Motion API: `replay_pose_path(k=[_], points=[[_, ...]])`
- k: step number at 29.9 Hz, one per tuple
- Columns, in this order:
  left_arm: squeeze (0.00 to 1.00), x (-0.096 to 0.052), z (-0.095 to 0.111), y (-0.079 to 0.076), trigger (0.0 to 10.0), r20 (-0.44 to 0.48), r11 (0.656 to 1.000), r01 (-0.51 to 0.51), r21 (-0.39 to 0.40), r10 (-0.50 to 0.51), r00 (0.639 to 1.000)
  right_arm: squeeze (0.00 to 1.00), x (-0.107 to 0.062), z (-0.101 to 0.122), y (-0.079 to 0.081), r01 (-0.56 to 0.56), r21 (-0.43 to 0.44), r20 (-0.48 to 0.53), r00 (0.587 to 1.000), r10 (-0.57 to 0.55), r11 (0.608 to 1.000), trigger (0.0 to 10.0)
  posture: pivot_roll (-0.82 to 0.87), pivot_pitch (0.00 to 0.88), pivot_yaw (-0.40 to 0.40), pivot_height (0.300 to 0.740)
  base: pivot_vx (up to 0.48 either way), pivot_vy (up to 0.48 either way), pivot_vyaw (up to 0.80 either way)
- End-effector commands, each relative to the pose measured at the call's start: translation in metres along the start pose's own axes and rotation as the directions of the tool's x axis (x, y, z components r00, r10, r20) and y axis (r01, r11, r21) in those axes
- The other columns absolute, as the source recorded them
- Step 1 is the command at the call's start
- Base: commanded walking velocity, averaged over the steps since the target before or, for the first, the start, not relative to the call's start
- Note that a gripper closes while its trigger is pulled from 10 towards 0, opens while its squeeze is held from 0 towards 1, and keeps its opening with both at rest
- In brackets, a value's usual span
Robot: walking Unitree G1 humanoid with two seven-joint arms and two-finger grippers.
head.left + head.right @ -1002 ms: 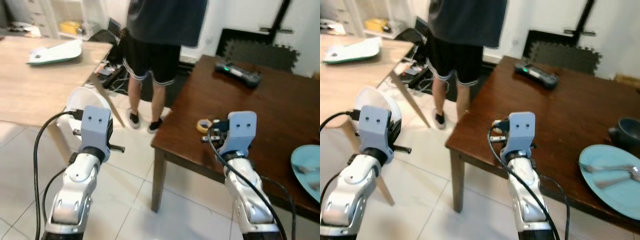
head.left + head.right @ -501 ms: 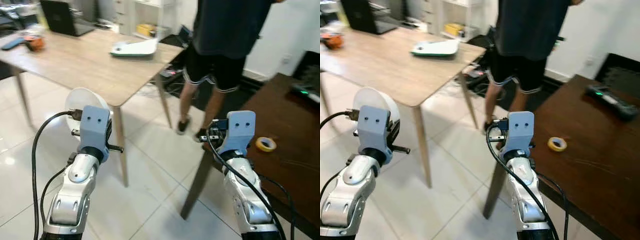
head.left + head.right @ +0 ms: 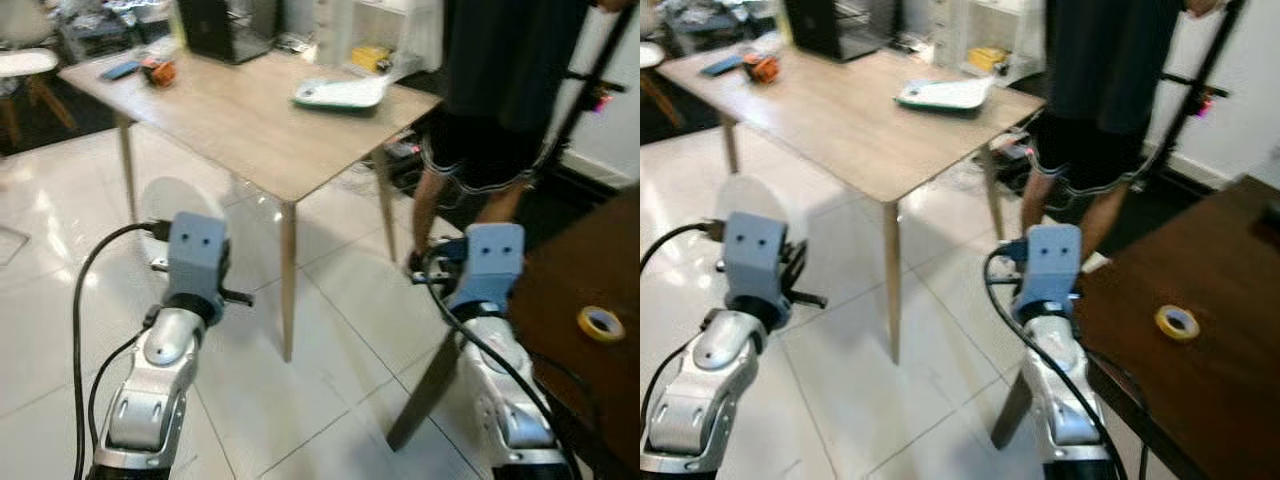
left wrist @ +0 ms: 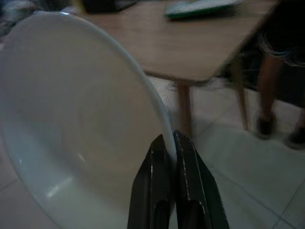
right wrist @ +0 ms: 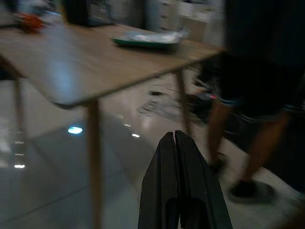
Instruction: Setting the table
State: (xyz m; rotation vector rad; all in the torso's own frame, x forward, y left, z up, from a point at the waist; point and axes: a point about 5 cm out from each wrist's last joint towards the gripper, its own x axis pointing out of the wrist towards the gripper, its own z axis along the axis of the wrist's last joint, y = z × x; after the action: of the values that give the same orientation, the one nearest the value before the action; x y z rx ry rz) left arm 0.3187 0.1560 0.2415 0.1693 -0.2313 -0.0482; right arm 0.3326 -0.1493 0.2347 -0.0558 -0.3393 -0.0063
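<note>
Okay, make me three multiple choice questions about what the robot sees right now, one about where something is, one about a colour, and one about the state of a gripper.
1. Where does the roll of tape lie?
A. on the dark brown table
B. on the light wooden table
C. on the floor

2. What colour is the bowl that the left gripper carries?
A. blue
B. white
C. black

3. How does the right gripper stand?
A. jaws shut on a plate
B. jaws wide open
C. jaws shut with nothing between them

Answers:
1. A: the yellow roll sits on the dark tabletop at the robot's right.
2. B: the left wrist view shows a white bowl, its rim pinched between the fingers.
3. C: in the right wrist view the two black fingers lie together, with floor and table legs beyond them.
</note>
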Motion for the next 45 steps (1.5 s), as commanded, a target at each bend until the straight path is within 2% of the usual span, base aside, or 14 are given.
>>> replay_pose_path(k=[1,35,45], points=[[0.0,-0.0025,-0.0018,0.0001,10.0,-0.007,1.0,-0.006,-0.008,0.006,1.0,0.0,-0.0039,-0.0067,-0.0009,0.001,-0.001,-0.026,1.0,-0.001,1.0,10.0,0.04,0.171,0.037,0.74,0.0,0.0,0.8],[0.0,-0.0026,-0.0023,0.0006,10.0,-0.014,1.0,-0.014,-0.015,0.014,1.0,0.0,-0.0038,-0.0057,-0.0009,0.001,0.002,-0.025,1.0,-0.001,1.0,10.0,0.04,0.174,0.036,0.74,0.0,0.0,0.8],[0.0,-0.0007,-0.0002,-0.0013,10.0,-0.001,1.0,-0.005,-0.026,0.005,1.0,0.0,-0.0029,-0.0044,-0.0011,0.007,0.02,-0.015,1.0,-0.007,1.0,10.0,0.04,0.167,0.038,0.74,0.0,0.0,0.0]])
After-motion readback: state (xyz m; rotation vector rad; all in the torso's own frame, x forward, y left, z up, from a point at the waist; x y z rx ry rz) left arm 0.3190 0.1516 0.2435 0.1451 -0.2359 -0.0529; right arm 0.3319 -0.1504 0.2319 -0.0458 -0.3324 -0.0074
